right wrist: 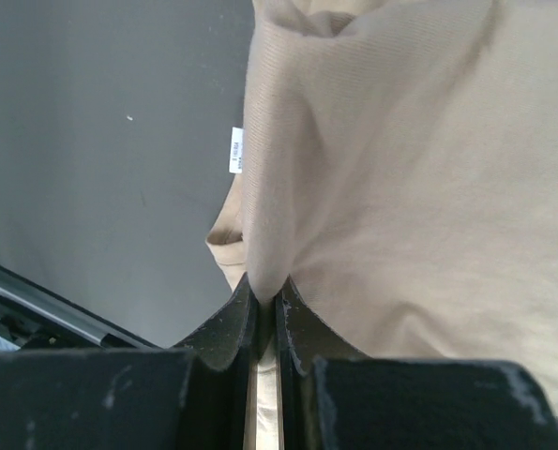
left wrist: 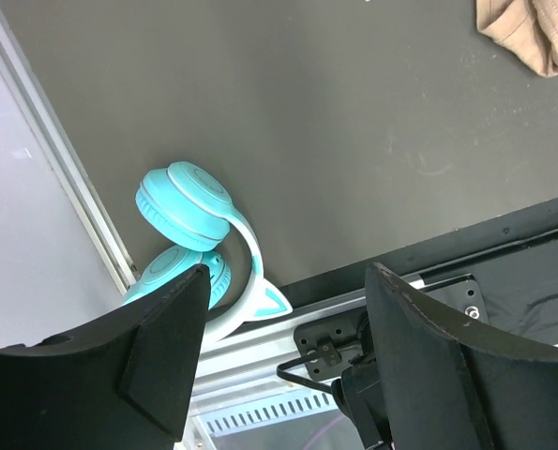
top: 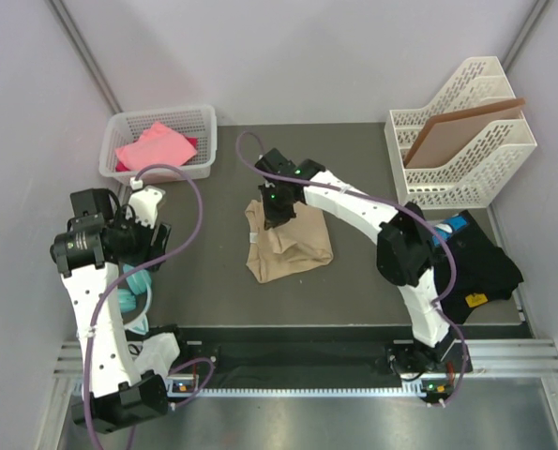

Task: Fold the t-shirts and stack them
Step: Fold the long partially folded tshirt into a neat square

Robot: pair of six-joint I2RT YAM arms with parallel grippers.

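A tan t-shirt point(top: 290, 247) lies partly folded at the middle of the dark mat, its small white label point(right wrist: 236, 150) at its left edge. My right gripper point(top: 279, 208) is over the shirt's far edge. In the right wrist view that gripper point(right wrist: 264, 292) is shut on a pinched ridge of the tan cloth point(right wrist: 400, 187). A pink t-shirt point(top: 155, 145) sits in the white basket point(top: 203, 117) at the back left. A black t-shirt point(top: 485, 258) lies at the right, with a bit of blue cloth point(top: 453, 225) behind it. My left gripper point(left wrist: 288, 274) hangs open and empty over the mat's left side.
Teal cat-ear headphones point(left wrist: 192, 214) lie at the mat's near left edge, below the left gripper. A white file rack point(top: 461, 131) holding a flat brown board point(top: 457, 136) stands at the back right. The metal rail point(top: 307, 361) runs along the near edge.
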